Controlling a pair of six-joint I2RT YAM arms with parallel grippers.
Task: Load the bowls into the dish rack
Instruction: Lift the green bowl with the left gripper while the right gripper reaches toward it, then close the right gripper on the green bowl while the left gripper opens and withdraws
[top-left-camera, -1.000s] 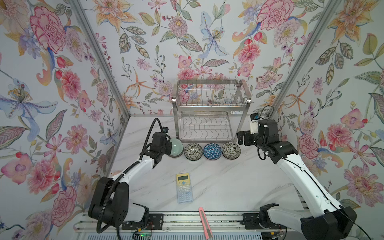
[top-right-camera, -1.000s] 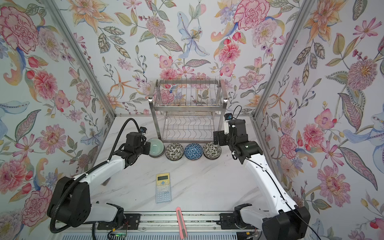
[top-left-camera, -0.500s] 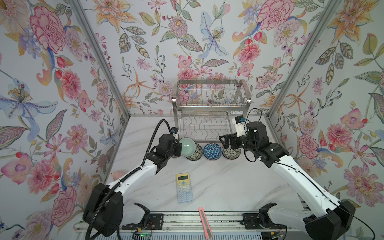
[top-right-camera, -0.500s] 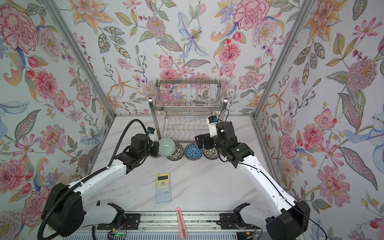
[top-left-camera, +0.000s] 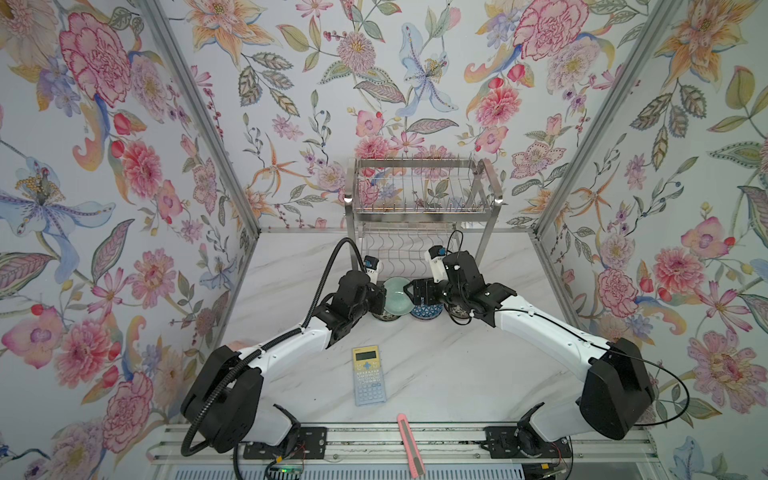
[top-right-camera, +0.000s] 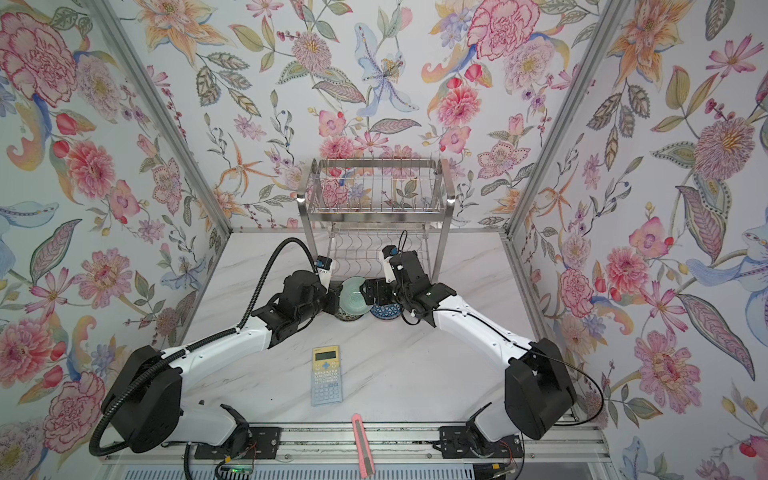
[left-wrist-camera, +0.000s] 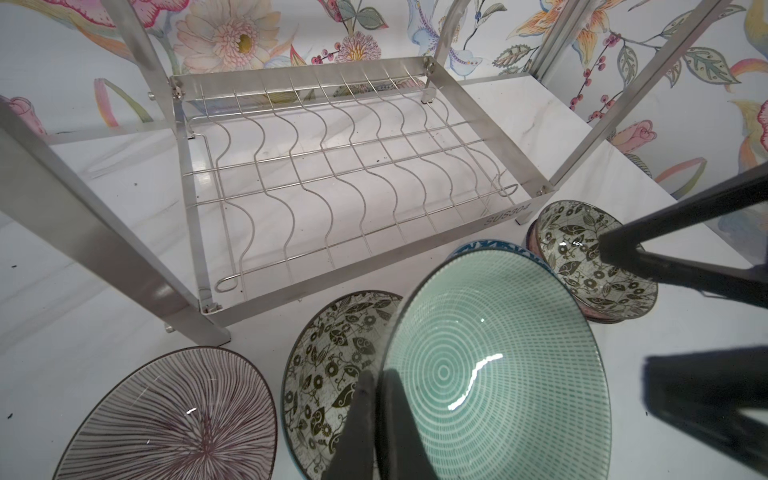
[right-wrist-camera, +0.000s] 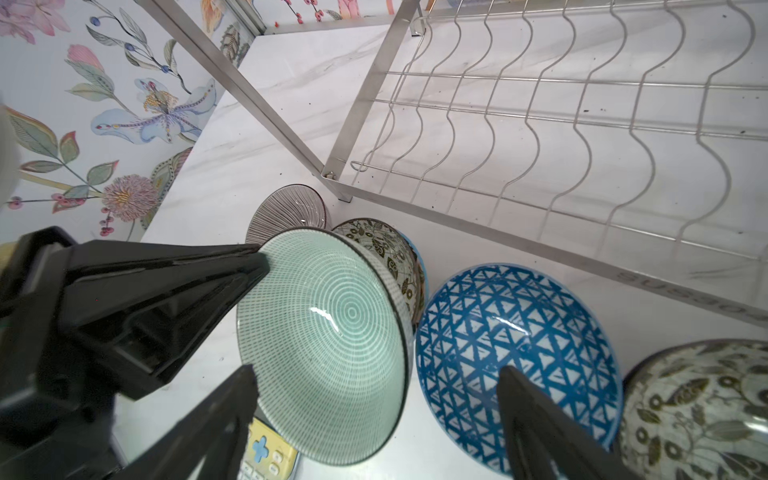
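Observation:
My left gripper (top-left-camera: 381, 296) (left-wrist-camera: 376, 376) is shut on the near rim of the pale celadon bowl (top-left-camera: 397, 294) (top-right-camera: 355, 293) (left-wrist-camera: 498, 374) (right-wrist-camera: 332, 332), holding it tilted above the row of bowls. Facing it, my right gripper (top-left-camera: 412, 293) (right-wrist-camera: 376, 372) stands open, one finger on each side of that bowl's far rim. On the table sit a striped pinkish bowl (left-wrist-camera: 174, 415), a black-white floral bowl (left-wrist-camera: 332, 361), a blue triangle bowl (top-left-camera: 428, 311) (right-wrist-camera: 515, 353) and a second floral bowl (left-wrist-camera: 594, 257). The dish rack (top-left-camera: 422, 208) (left-wrist-camera: 332, 166) stands right behind them, and I see no bowl in it.
A yellow and blue calculator (top-left-camera: 368, 376) (top-right-camera: 327, 376) lies mid-table toward the front. A pink utility knife (top-left-camera: 409, 444) rests on the front rail. Flowered walls close in the left, right and back.
The left gripper has lifted the celadon bowl off the table and carried it right, toward the middle. The right arm has swung left to meet it, its fingers now flanking the bowl.

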